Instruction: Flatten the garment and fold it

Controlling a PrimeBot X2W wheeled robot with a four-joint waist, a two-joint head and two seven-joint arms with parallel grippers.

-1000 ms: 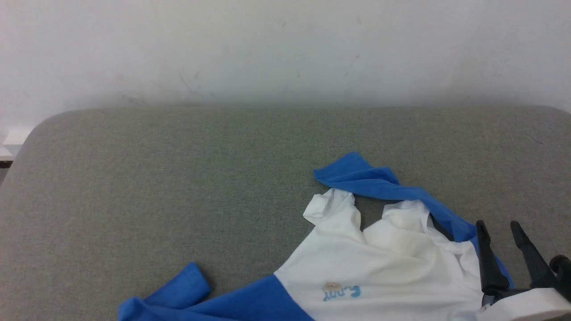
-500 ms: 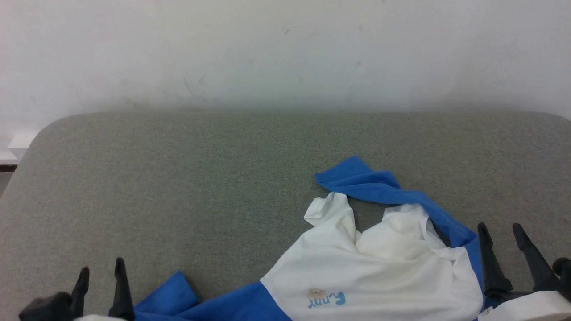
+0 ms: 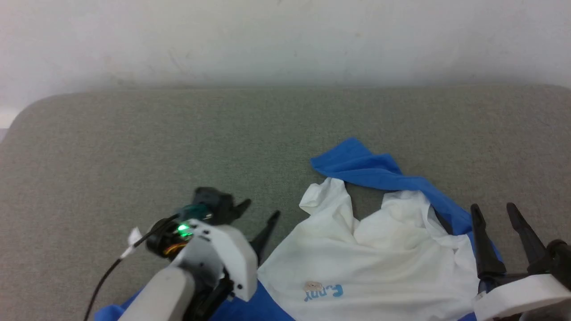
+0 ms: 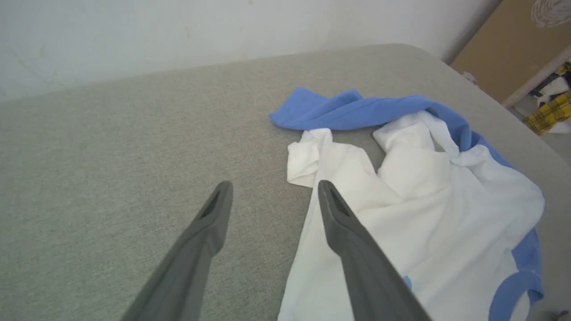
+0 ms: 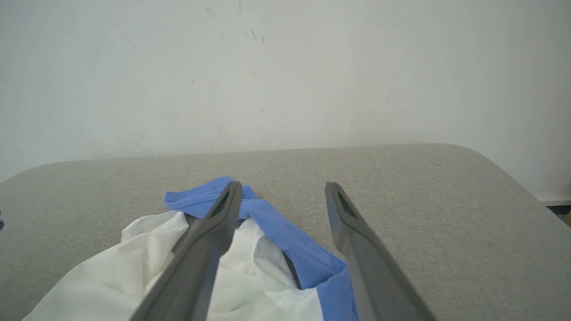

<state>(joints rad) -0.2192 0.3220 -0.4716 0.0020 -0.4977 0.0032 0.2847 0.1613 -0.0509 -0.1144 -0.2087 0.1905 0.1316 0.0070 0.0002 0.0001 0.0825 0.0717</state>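
Farthest back: pale, scuffed wall [image 3: 285, 40]. A grey cloth-covered tabletop [image 3: 134, 133] with rounded corners runs up to it.

Shirt [image 3: 383, 263] lies crumpled on the near right part of the tabletop. Its white body is bunched into folds, and its lower part is cut off by the head view's bottom edge. One blue sleeve [image 3: 370, 171] twists along the far side of the white body, end pointing left, then runs down the shirt's right edge. Second sleeve [image 3: 270, 308] is at the near left, partly under the left arm [image 3: 214, 263].

Left arm is pale and reaches in from lower left, angled toward the shirt.

Left gripper [image 3: 259, 209]: fingers spread wide, nothing between them, tips over bare tabletop just left of the white body. In the left wrist view one finger overlaps the shirt's edge; contact cannot be told.

Right gripper [image 3: 492, 207]: fingers also spread wide, nothing pinched, at the shirt's right edge by the blue sleeve. In the right wrist view that sleeve runs between the fingers; touching or not is unclear.

Black cable [image 3: 102, 281] trails from the left wrist. Small blue lettering [image 3: 323, 292] with a beige badge sits on the white front. Green light [image 3: 182, 229] is lit on the left wrist.
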